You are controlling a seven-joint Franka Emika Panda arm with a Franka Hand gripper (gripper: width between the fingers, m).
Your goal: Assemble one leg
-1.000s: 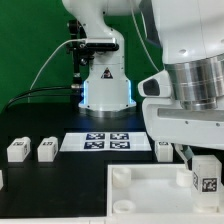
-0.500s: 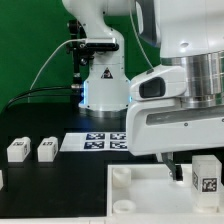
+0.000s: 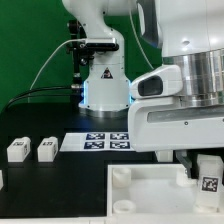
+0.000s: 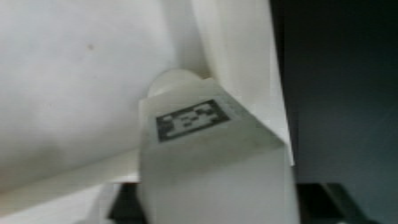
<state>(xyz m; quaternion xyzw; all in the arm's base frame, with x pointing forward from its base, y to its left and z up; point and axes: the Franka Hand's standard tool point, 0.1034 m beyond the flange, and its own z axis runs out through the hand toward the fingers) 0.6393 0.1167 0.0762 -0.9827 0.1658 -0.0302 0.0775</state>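
Note:
My gripper is closing on a leg, a white stubby block with a square marker tag. The leg stands upright over the large white panel, near the corner at the exterior view's right. In the wrist view the leg fills the space between my dark fingers, its far end close to the panel's raised edge. Two more legs lie on the black table at the exterior view's left. A third leg shows at the left edge.
The marker board lies flat on the table behind the panel. The robot's base stands behind the board. A round corner socket rises at the panel's near-left corner. My wrist housing hides the table at the right.
The arm has barely moved and the wrist housing still covers the right side of the view. The leg between my fingers has moved slightly sideways over the panel. The leg beside the marker board is now partly hidden.

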